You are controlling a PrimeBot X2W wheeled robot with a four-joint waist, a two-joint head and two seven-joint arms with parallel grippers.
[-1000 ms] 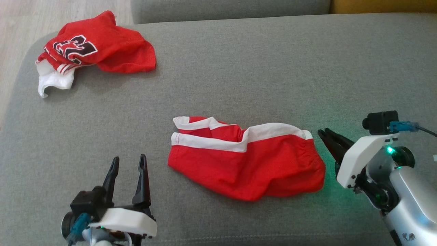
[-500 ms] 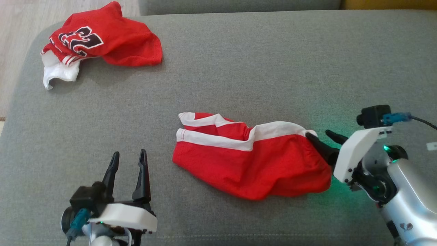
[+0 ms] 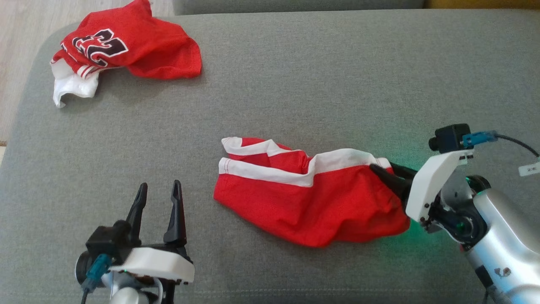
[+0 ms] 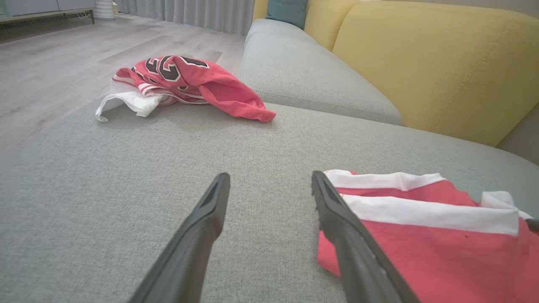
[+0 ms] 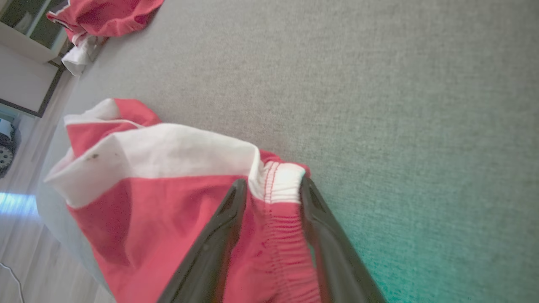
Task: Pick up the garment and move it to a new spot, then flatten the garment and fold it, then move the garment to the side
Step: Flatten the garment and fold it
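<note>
The garment (image 3: 303,202) is a pair of red shorts with white side stripes, lying crumpled on the grey sofa cushion (image 3: 295,84) in the head view. My right gripper (image 3: 382,168) is at its right end. In the right wrist view, the two fingers of the right gripper (image 5: 272,183) stand apart on either side of the elastic waistband corner of the garment (image 5: 160,210), with cloth between them. My left gripper (image 3: 160,185) is open and empty, just left of the shorts. The left wrist view shows the left gripper (image 4: 270,176) with the garment (image 4: 421,248) beside its right finger.
A second red garment, a jersey (image 3: 130,46) with dark numbers and a white hem, lies bunched at the cushion's far left corner. The wooden floor (image 3: 17,42) is beyond the left edge. A yellow backrest (image 4: 442,63) rises behind the seat.
My right gripper moved left onto the shorts' right end and opened; its fingers now straddle the waistband corner. The left gripper stayed still. The head camera shifted slightly.
</note>
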